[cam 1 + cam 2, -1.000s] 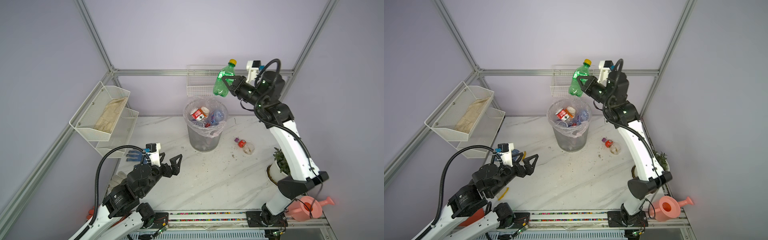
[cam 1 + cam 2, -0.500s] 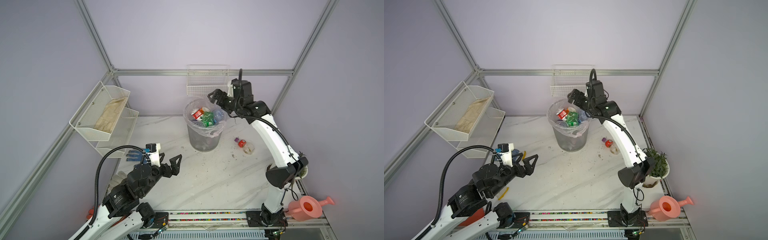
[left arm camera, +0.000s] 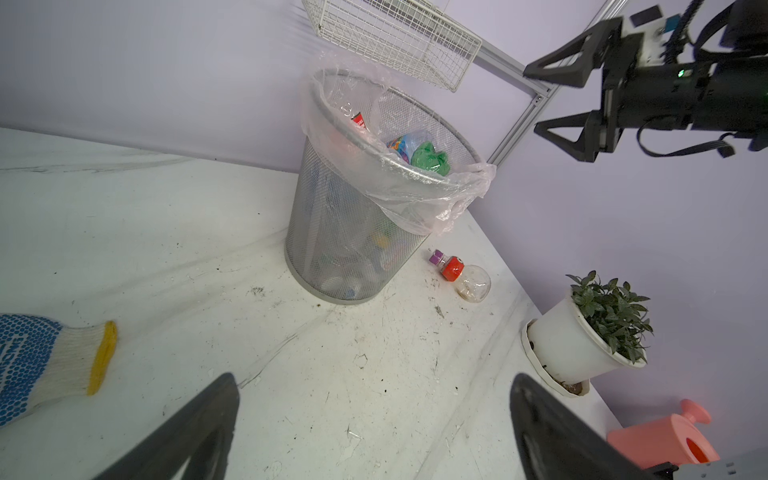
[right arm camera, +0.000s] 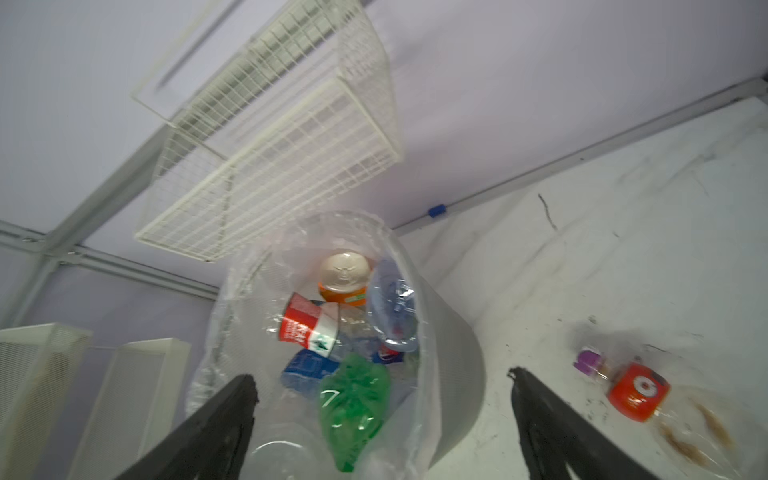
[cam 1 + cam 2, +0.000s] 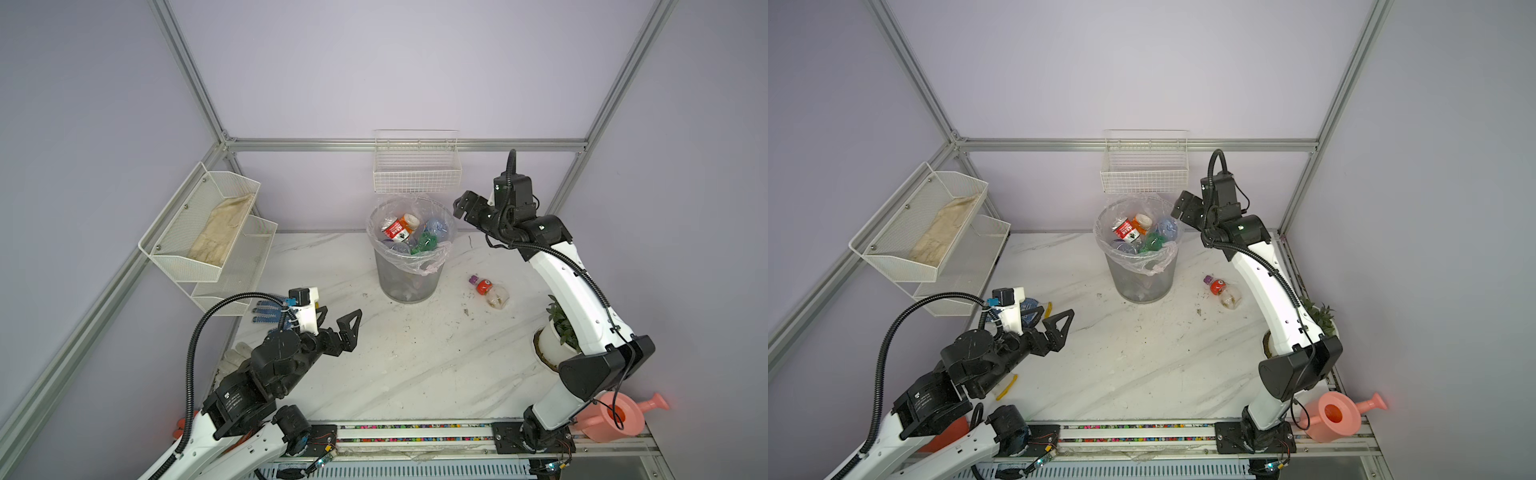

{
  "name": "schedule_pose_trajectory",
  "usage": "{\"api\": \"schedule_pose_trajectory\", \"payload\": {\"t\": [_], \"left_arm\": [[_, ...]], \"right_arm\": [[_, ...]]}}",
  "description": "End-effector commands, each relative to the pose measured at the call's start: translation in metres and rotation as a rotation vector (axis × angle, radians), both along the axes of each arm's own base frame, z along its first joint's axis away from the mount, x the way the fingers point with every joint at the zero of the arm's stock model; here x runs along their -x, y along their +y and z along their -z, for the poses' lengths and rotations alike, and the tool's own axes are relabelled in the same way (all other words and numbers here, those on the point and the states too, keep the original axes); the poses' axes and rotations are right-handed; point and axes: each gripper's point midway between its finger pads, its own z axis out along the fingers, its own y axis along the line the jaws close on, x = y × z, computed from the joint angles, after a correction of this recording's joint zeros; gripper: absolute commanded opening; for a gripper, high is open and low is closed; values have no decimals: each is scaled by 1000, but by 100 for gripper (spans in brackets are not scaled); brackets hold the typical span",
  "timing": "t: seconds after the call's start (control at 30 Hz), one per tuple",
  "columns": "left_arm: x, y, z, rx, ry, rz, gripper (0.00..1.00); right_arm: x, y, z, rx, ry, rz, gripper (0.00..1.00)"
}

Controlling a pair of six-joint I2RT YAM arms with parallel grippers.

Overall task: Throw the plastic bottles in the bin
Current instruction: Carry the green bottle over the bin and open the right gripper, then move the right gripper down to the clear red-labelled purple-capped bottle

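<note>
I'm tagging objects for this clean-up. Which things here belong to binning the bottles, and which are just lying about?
Part of the job:
- bin
- bottles already inside
- red-labelled bottle lying beside the bin

Just lying about:
- blue-dotted glove
- potted plant
- pink watering can
- wall basket
- mesh shelves
</note>
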Motion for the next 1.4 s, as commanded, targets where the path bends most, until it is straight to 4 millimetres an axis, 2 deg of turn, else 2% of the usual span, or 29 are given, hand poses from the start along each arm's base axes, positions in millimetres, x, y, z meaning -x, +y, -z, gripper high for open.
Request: {"api": "schedule_pose_trajectory", "payload": {"t": [0.0, 0.33, 0.73, 0.87, 1.07, 1.37], "left_arm": [[-1, -2, 2, -5, 3, -2, 100], [-2, -2, 11, -15, 16, -2, 100], [-1, -1, 21, -19, 29, -4, 100], [1, 0, 23, -12, 33, -5, 100], [1, 0, 26, -5, 43, -4, 100], [2, 0, 27, -5, 46, 0, 100]], "right_arm": [[6, -31, 14, 96, 34, 60, 97], [-1, -82, 109, 226, 247, 139, 97], [-6, -125, 206, 305, 469, 217, 97], [-10, -134, 226, 321, 513, 217, 97], [-11, -134, 250, 334, 556, 180, 97], [0, -133, 292, 338, 616, 165, 97]]}}
